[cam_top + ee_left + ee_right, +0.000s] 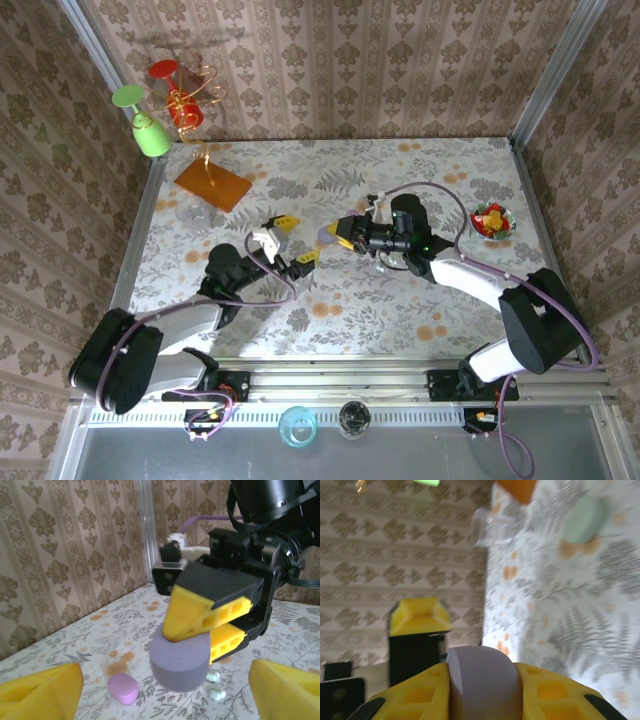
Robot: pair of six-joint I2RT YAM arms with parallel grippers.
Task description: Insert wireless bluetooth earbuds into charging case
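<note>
Spreading across the top view, the floral bench (400,310) carries everything, and both arms reach in toward its centre. The right hand (338,236) is clenched on a purple case (179,664). In the left wrist view its yellow fingers press the pebble from above and below and hold it above the bench. The left hand (162,696) is released, its fingers (42,692) spread wide on either side of that case without touching it. An orange card (213,184) lies at 10 o'clock on the bench, and a bowl of sweets (492,221) at 3 o'clock. A green case (585,512) rests on the bench at 1 o'clock in the right wrist view. A pink case (123,688) lies at 2 o'clock from the purple case. Two pale green earbuds (213,676) lie loose on the bench at 4 o'clock from the purple case, just beside each other.
</note>
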